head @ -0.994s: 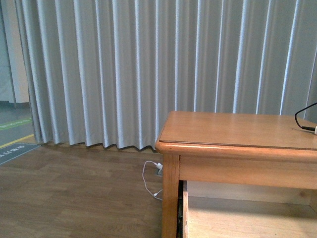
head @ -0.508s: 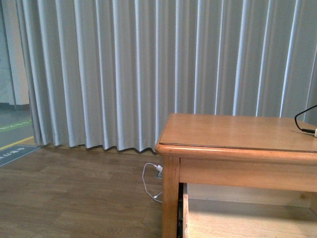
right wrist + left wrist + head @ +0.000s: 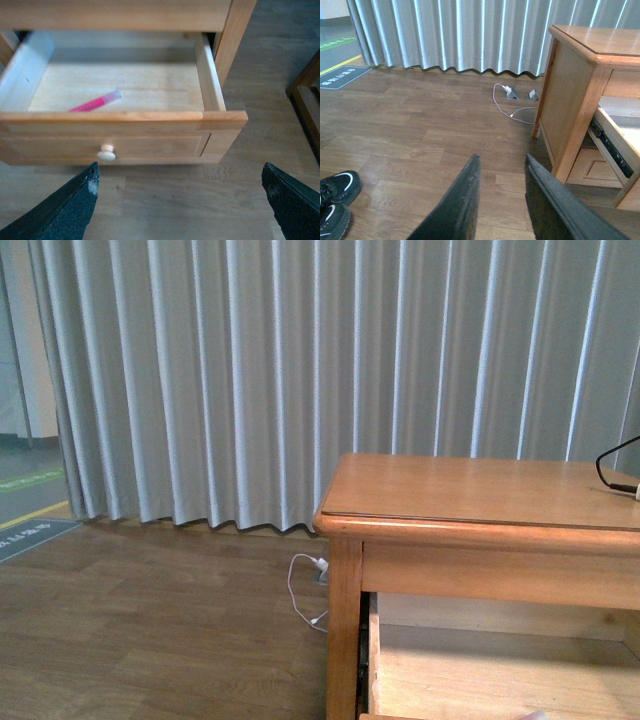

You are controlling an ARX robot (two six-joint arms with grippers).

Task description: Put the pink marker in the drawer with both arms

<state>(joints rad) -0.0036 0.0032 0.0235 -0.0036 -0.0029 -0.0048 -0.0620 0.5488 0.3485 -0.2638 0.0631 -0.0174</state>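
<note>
- Grey pleated curtain (image 3: 250, 380) spans the far wall.
- Wood-plank floor (image 3: 150, 630) lies on the left.
- Honey-coloured cabinet on the right; its tabletop (image 3: 470, 490) carries a black cable (image 3: 615, 475) at the far right.
- Drawer (image 3: 125, 135) stands pulled out, its pale interior exposed.
- Left hand (image 3: 502, 157): fingers parted, nothing between them, over the floor left of the cabinet.
- Right hand (image 3: 179, 170): fingers spread wide, empty, in front of the drawer.
- Grey floor sign (image 3: 342, 77), far left: white lettering too blurred to read.
- Black shoes (image 3: 335, 200), white trim, near left.
- Pink marker (image 3: 95, 103) lies flat inside the drawer, just behind its front panel.
- Pale round knob (image 3: 106, 153) on the drawer front.
</note>
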